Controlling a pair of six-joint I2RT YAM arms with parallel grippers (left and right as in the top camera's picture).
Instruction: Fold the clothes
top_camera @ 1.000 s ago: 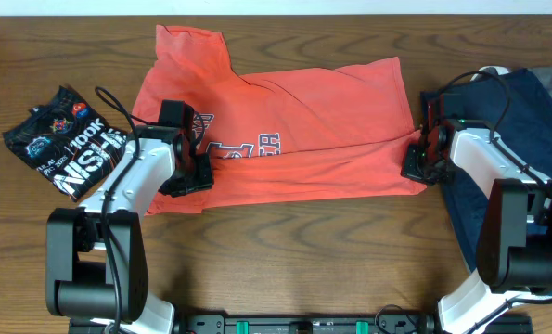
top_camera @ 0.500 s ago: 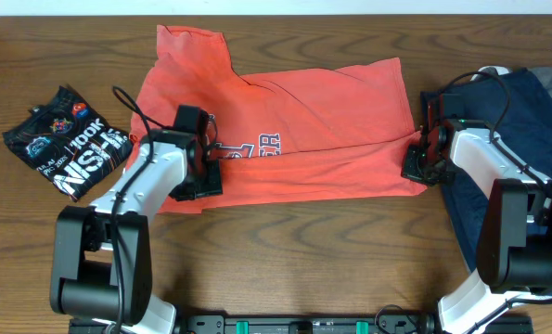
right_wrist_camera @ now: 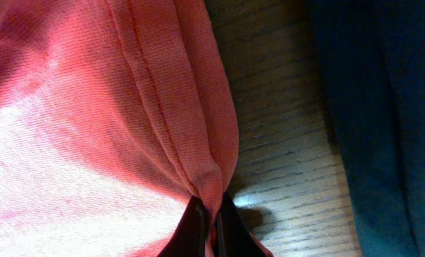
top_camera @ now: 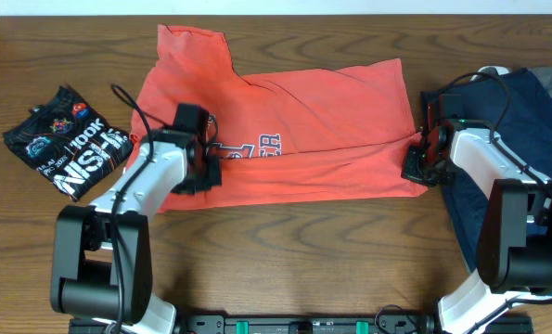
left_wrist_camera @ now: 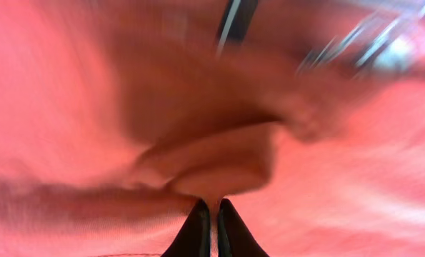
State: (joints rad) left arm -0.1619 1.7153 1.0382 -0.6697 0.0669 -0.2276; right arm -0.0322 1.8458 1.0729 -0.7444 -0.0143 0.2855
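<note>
Item: coral T-shirt (top_camera: 303, 139), spread mid-bench (top_camera: 303, 260), lettering up, creased across. Only my wrist views show the grips: left pincer (left_wrist_camera: 211, 225) closed on a bunched fold (blurred), right pincer (right_wrist_camera: 211, 218) closed on the hemmed corner. Only overhead shows the black tee (top_camera: 67, 144), far left. Navy garment (top_camera: 535, 111) lies right.

The left arm (top_camera: 150, 181), at lower left of the overhead view, and the right arm (top_camera: 484, 153), at right, each have a white rounded link between black joint housings, a bulky black cylindrical base and thin black cables (top_camera: 125, 100). A small green light (top_camera: 461, 121) glows on the right arm. The left gripper (top_camera: 211, 173) and right gripper (top_camera: 415, 172) are black, with slim, dark, tapering fingers (right_wrist_camera: 193, 227).
</note>
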